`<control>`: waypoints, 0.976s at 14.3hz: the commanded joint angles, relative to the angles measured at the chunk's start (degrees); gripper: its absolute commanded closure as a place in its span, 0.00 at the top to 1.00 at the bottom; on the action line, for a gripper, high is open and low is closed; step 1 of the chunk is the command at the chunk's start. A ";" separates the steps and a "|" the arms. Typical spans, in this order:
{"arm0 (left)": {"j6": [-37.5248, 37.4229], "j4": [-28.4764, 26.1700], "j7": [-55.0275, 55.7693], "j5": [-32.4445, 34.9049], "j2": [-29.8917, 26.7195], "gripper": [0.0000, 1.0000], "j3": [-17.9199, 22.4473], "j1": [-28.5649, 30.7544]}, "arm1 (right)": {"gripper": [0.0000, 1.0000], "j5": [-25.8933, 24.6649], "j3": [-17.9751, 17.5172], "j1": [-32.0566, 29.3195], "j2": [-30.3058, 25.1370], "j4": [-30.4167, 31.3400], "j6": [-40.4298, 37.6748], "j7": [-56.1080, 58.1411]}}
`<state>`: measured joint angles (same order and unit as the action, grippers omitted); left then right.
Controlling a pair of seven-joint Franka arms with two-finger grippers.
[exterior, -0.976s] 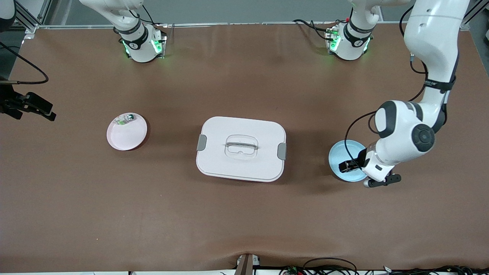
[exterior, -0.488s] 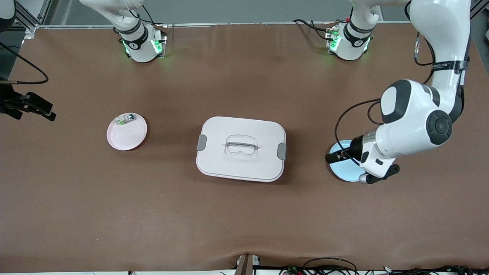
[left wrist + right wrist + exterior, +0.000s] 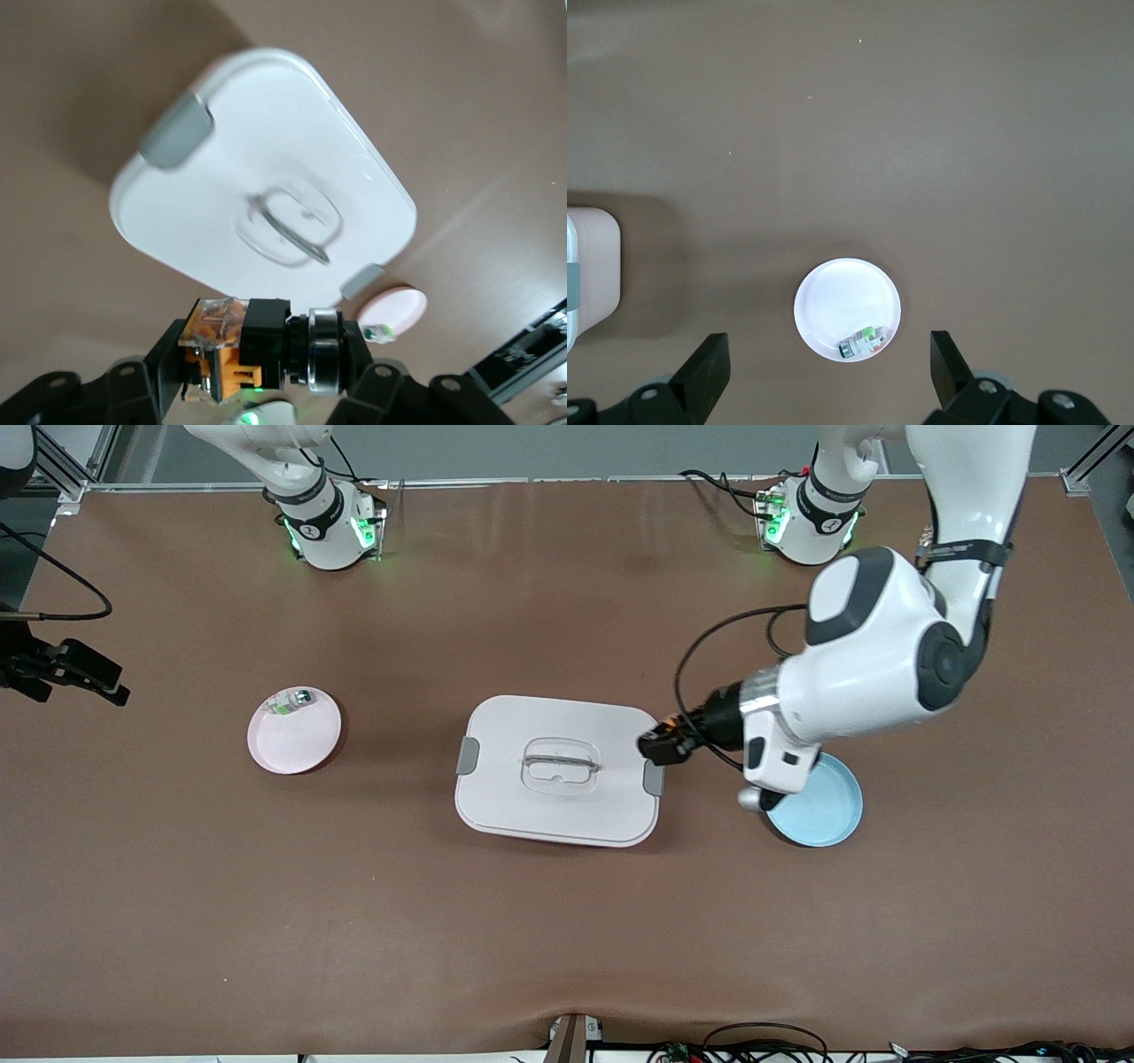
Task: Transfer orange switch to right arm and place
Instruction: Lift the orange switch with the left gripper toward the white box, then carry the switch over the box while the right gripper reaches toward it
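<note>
- Left gripper (image 3: 657, 746) up over the grey-clipped edge of the white rectangular lidded plastic box (image 3: 559, 770), fingers (image 3: 155, 376) clenched on the tiny black cylindrical orange switch (image 3: 252, 343), orange face showing.
- Right gripper (image 3: 829, 372) high over the brown desk (image 3: 532, 921) above the small pink round plate (image 3: 293, 731), fingers spread wide, grasping nothing, waiting.
- Whitish-clear part with green and silver (image 3: 864, 341) lying in that pink plate.
- Pale blue round plate (image 3: 819, 802) near the left arm's end.
- No readable writing.

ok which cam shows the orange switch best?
Left wrist view: the switch fills the foreground, clamped in the left hand. Front view shows only a dark speck with orange at the box's edge. Right wrist view doesn't show it.
</note>
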<state>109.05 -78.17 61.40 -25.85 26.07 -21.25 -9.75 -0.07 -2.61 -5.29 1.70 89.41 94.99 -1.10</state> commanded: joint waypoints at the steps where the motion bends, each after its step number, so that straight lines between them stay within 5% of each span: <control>1: 1.07 3.11 6.96 -3.50 1.96 0.00 -0.55 -0.97 | 1.00 -0.63 -0.38 -0.25 0.67 -1.52 -0.77 -0.13; 7: 12.32 3.20 13.48 -7.02 2.58 0.00 -0.55 -7.47 | 1.00 0.25 -0.47 0.02 1.11 -1.43 -0.94 -0.30; 14: 13.12 3.20 16.30 -7.99 2.84 0.00 -0.64 -10.82 | 1.00 0.16 -0.56 7.56 1.82 -1.16 -3.74 -0.21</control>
<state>121.99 -76.58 76.61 -32.55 28.15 -21.84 -19.94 0.05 -3.29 -0.29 3.22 89.42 93.86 -1.12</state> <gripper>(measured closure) 0.282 0.000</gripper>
